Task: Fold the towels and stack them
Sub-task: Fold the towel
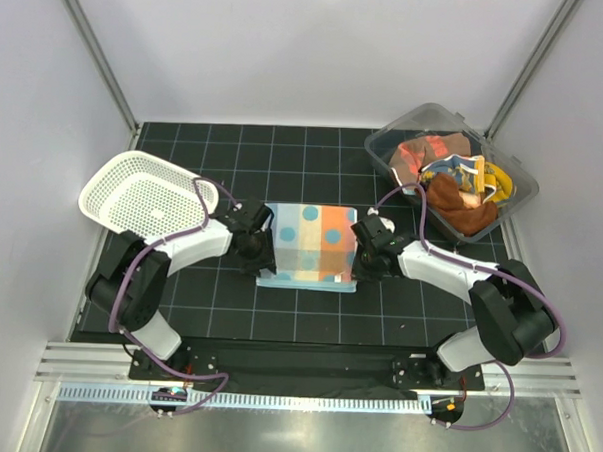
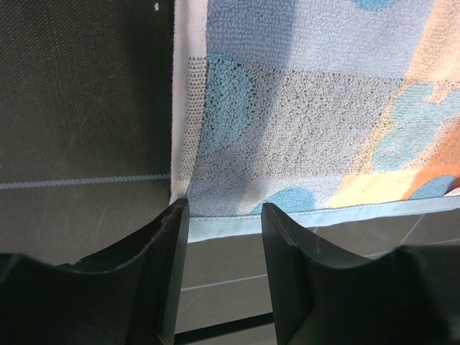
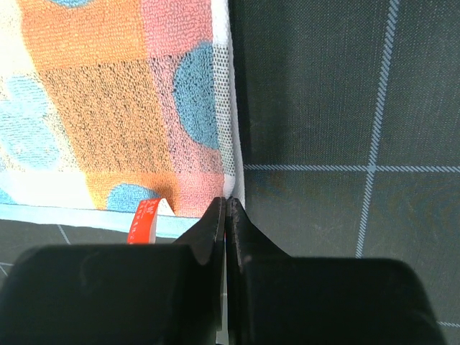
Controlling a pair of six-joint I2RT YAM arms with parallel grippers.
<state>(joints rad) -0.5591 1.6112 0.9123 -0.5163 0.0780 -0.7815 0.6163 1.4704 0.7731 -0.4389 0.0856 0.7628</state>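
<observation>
A spotted towel (image 1: 309, 244) in blue, orange and cream lies flat on the black grid mat between my two grippers. My left gripper (image 1: 253, 246) is at its left near corner. In the left wrist view the gripper (image 2: 223, 215) is open, and the towel (image 2: 302, 108) shows its blue hem just past the tips with nothing clamped. My right gripper (image 1: 365, 251) is at the right near corner. In the right wrist view the gripper (image 3: 228, 205) is shut on the white side edge of the towel (image 3: 108, 108), beside a red tag (image 3: 144, 221).
A clear plastic bin (image 1: 514, 175) at the back right holds more towels, among them a rust-brown one (image 1: 461, 203) and a red-orange one (image 1: 425, 151). A white mesh basket (image 1: 143, 194) stands at the left, behind the left arm. White walls enclose the mat.
</observation>
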